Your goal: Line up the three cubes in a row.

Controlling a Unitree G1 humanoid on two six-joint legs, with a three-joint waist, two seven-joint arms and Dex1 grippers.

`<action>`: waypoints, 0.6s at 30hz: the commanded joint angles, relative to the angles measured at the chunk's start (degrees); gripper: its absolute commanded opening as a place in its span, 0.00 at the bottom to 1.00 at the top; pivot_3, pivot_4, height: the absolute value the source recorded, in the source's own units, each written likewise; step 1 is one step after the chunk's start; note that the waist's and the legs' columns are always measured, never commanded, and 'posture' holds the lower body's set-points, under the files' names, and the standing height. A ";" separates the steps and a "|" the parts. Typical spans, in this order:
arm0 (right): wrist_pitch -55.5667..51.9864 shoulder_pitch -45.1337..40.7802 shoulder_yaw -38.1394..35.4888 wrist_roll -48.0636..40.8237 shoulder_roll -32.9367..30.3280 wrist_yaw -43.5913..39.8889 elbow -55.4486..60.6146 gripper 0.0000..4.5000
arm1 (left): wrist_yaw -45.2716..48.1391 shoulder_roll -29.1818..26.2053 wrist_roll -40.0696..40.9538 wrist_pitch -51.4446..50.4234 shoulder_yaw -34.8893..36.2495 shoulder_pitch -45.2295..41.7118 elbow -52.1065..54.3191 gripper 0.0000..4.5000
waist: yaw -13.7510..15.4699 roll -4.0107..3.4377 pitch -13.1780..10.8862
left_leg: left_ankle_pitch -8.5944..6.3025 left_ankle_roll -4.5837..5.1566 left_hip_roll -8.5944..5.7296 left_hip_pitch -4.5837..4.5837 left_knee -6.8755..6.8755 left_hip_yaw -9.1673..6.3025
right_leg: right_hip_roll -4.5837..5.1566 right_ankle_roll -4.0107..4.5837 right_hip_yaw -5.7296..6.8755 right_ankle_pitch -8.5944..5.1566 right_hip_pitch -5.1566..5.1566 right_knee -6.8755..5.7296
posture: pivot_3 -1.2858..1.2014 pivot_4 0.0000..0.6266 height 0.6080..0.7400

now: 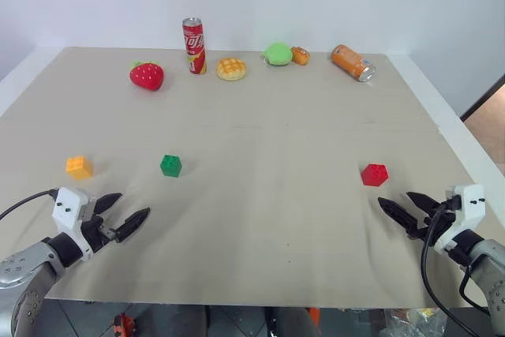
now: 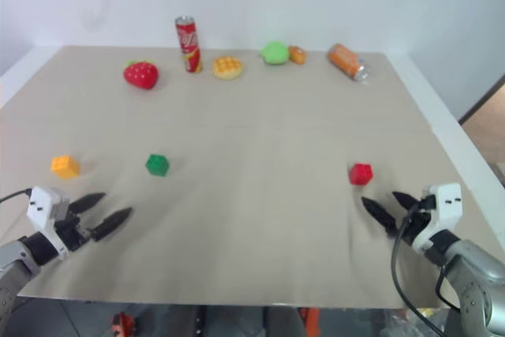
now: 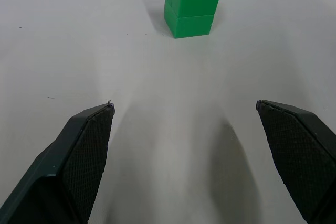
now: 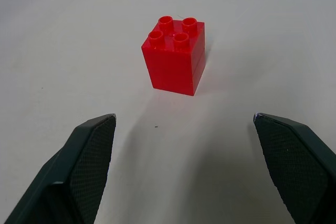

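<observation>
Nearest the viewer, two robot arms reach over the front edge of a pale tan bench [image 1: 260, 226]. The left gripper [image 1: 126, 212] sits low at the front left, its two black fingers spread wide apart and holding nothing. The right gripper [image 1: 404, 207] sits at the front right, fingers likewise spread wide and empty.

Just beyond the grippers lie the three cubes, small studded toy bricks, each standing upright on the bench. The orange-yellow cube [image 1: 79, 166] is at the far left, beside and a little ahead of the left gripper. The green cube [image 1: 170, 165] is near it, further toward the middle, and lies ahead of the left gripper's open fingers. The red cube [image 1: 375, 174] sits well apart on the right, just ahead of the right gripper. They are not yet in a tidy row: the spacing is very uneven.

At the far edge stand a toy strawberry [image 1: 147, 76], an upright red can [image 1: 194, 46], a small round bun [image 1: 231, 69], a green toy fruit [image 1: 277, 54] and an orange can [image 1: 352, 62] lying on its side.

Risks from here: a small cube could tip or skid away if one finger touches it first, or twist in a corner grip. The red cube needs a long carry across, so a loose hold could drop it.
</observation>
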State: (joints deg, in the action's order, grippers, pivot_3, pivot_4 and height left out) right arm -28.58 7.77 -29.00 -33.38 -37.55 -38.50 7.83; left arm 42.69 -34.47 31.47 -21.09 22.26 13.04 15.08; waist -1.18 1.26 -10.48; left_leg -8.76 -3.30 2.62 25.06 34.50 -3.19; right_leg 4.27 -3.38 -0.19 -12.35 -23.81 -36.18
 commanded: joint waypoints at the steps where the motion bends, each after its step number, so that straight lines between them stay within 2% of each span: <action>1: 0.65 -0.28 0.13 0.15 -0.25 -0.01 2.59 0.96 | 0.94 -0.39 -0.53 3.13 1.58 -0.35 -0.22 1.00 | 0.00 0.00 0.00 | 0.00 0.00 0.00 0.00 0.00 0.00 | 0.00 0.00 0.00 0.00 0.00 0.00 | 0.52 0.24 1.00; 5: 2.43 -1.85 1.84 3.23 0.11 2.67 3.16 0.96 | 3.53 -1.94 -3.65 7.38 -1.23 -3.65 -1.92 1.00 | 0.01 0.00 0.00 | 0.01 0.01 0.01 -0.02 0.02 -0.01 | -0.03 0.02 0.00 0.02 0.00 -0.04 | 0.52 0.24 1.00; 10: 1.81 -2.62 3.83 4.57 0.67 4.82 6.38 0.96 | 10.42 -5.29 -2.06 7.36 -7.23 -11.92 2.60 1.00 | 0.25 0.00 0.01 | 0.07 0.01 0.01 0.00 0.06 0.00 | -0.03 0.05 0.00 0.08 0.04 -0.05 | 0.52 0.24 1.00; 15: 2.38 -2.84 3.87 6.31 1.92 7.73 7.25 0.96 | 16.07 -5.19 0.65 3.40 -16.74 -27.22 4.39 1.00 | 0.39 0.01 0.01 | 0.08 0.03 0.01 -0.02 0.08 -0.03 | -0.08 -0.03 -0.01 0.09 0.17 -0.05 | 0.52 0.24 1.00; 18: 2.41 -2.62 3.12 6.35 2.56 8.64 7.53 0.96 | 17.74 -3.57 0.58 2.76 -20.56 -32.61 2.44 1.00 | 0.00 -0.06 0.04 | 0.09 0.04 0.01 -0.07 0.10 -0.05 | -0.13 -0.12 -0.05 0.10 0.25 -0.05 | 0.52 0.24 1.00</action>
State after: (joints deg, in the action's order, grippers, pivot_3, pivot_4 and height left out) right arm -27.08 5.08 -24.17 -26.77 -35.17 -30.56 13.30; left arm 59.29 -38.72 31.49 -17.99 3.22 -18.38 17.69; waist -1.18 1.20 -10.44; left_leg -8.67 -3.26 2.63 24.92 34.60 -3.21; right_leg 4.12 -3.52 -0.30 -12.26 -23.52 -36.23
